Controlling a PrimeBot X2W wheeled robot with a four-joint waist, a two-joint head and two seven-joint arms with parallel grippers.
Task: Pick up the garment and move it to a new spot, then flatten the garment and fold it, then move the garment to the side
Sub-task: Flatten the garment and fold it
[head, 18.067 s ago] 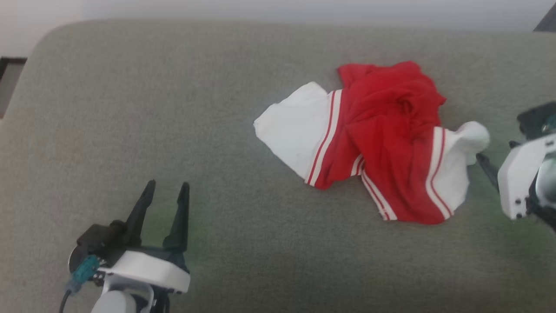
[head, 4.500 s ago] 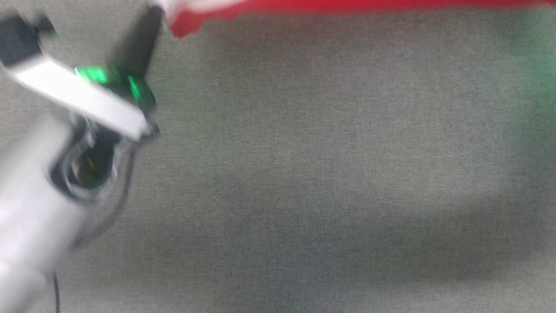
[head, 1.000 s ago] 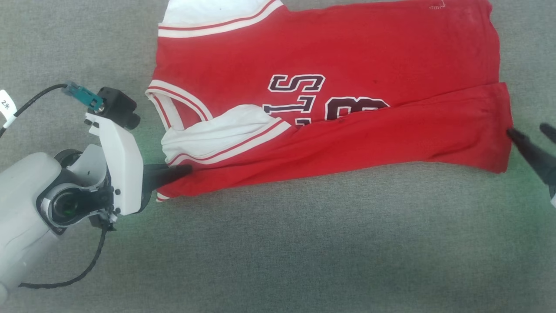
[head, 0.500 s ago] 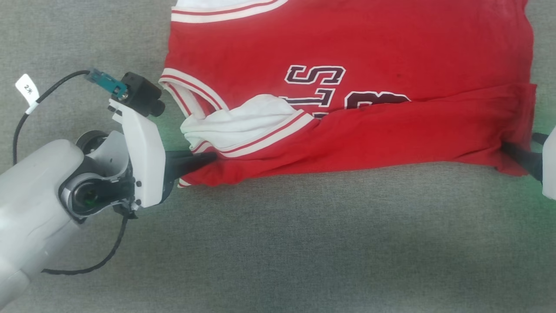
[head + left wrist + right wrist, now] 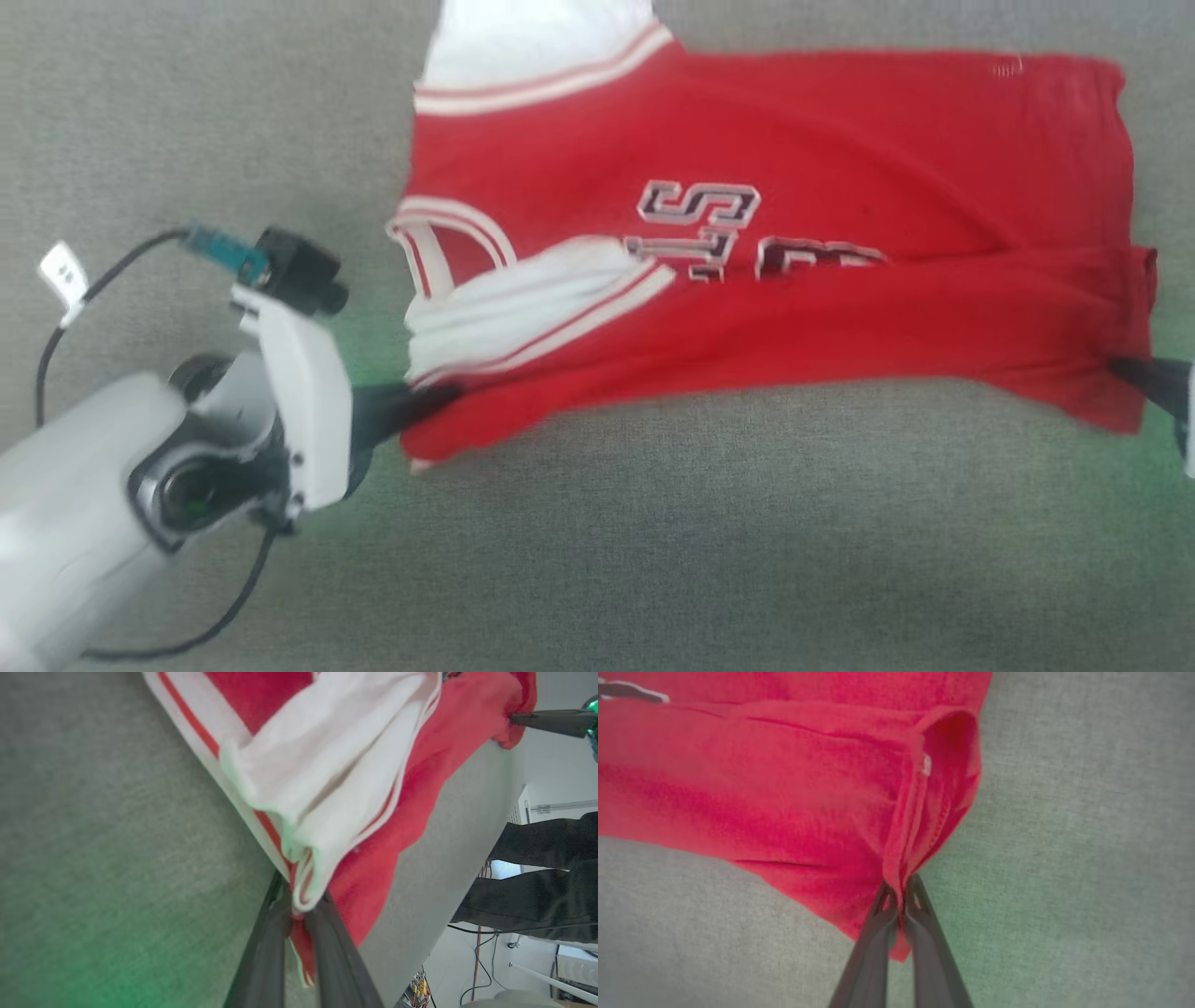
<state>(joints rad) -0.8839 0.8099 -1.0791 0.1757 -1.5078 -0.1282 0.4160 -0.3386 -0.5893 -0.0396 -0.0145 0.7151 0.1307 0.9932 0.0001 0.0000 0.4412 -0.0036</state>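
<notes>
The garment [image 5: 840,140], a red jersey with white striped sleeves and dark lettering, lies spread on the grey cloth surface [image 5: 597,560]; its near long edge is folded up over the chest. My left gripper [image 5: 439,399] is shut on the garment's shoulder corner by the folded white sleeve [image 5: 523,303]. The left wrist view shows the fingers pinching red-and-white cloth [image 5: 299,900]. My right gripper [image 5: 1125,369] is shut on the hem corner at the far right. In the right wrist view the fingertips clamp the red hem [image 5: 900,896], which is raised slightly off the surface.
Grey cloth surface runs all around the garment, with open room in front of it. In the left wrist view a person's dark-trousered legs [image 5: 537,877] stand beyond the table edge, with cables on the floor.
My right gripper has gone from open beside the hem corner to shut on it. The left gripper has also shut on the garment. The head view has shifted, and the gripped edge looks slightly lifted.
</notes>
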